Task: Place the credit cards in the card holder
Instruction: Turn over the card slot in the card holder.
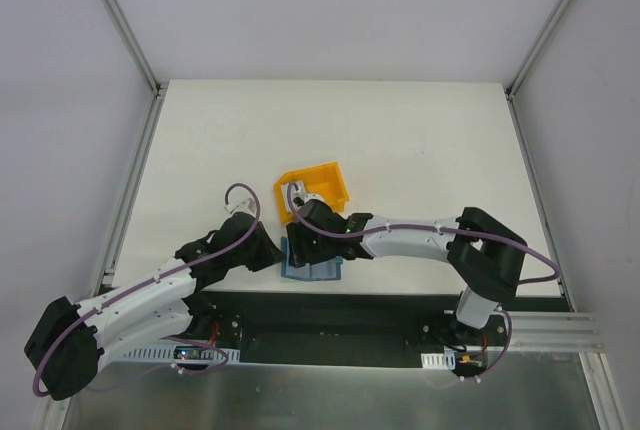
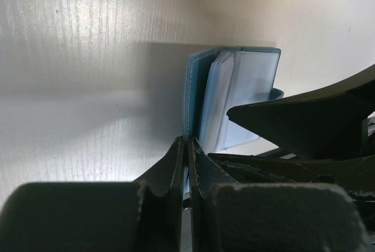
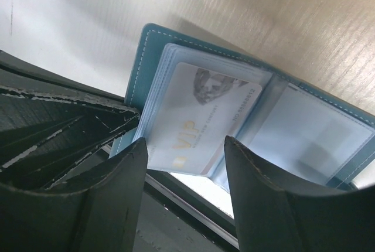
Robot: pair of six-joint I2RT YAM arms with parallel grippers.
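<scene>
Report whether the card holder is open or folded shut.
Open. The card holder lies spread, both pale blue pocket pages showing, with a VIP-printed card on the left page.

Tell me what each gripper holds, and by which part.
The left gripper pinches the wallet by the edge of its cover. The right gripper holds nothing, jaws open above the card.

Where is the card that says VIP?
Right wrist view: the VIP card sits on the open card holder's left half, beyond the right gripper.
</scene>
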